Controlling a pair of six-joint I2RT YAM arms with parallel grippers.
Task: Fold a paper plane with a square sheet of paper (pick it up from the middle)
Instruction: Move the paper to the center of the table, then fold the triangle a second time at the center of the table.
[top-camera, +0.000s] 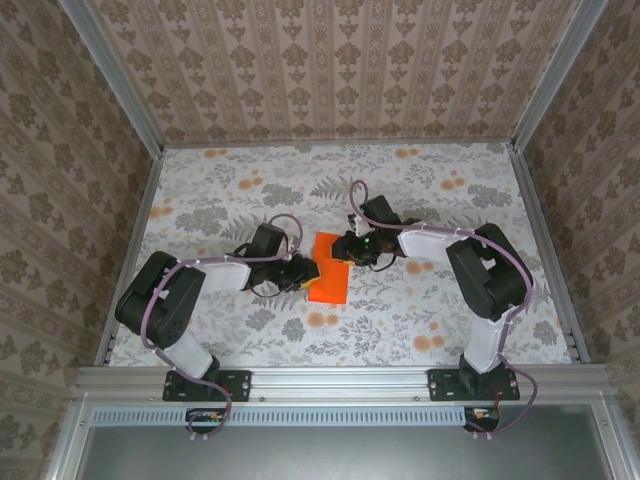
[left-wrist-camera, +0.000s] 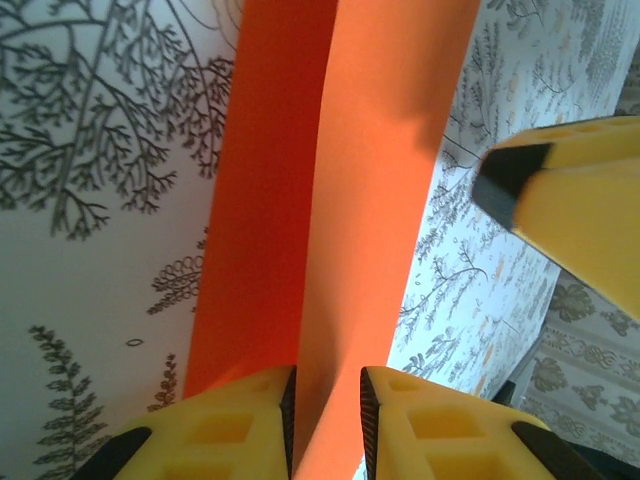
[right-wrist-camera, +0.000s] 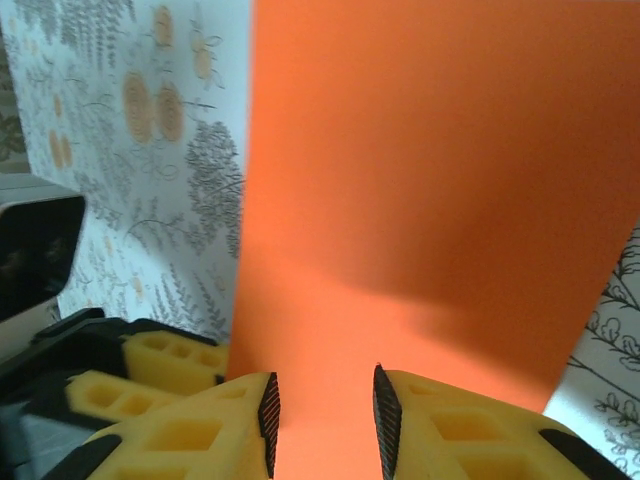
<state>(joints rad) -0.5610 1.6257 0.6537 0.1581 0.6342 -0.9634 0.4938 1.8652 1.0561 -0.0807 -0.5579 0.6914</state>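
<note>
One sheet of paper (top-camera: 328, 270), bright plain orange, lies near the middle of the flower-printed table (top-camera: 430, 190), between the two grippers. From above it reads as a narrow oblong set at a slight tilt, with sharp straight edges. Its upper part looks a shade darker than the rest. In the left wrist view one long straight crease splits it into a deeper orange strip on the left and a paler, lit strip on the right. The left gripper (left-wrist-camera: 328, 385) sits at the sheet's left edge with its yellow fingers a little apart. The paler strip runs into the gap, but I cannot tell whether the pads touch it. The right gripper (right-wrist-camera: 325, 395) is at the sheet's upper right corner. Its fingers stand spread, and smooth flat paper with a soft shadow across it shows between them.
</note>
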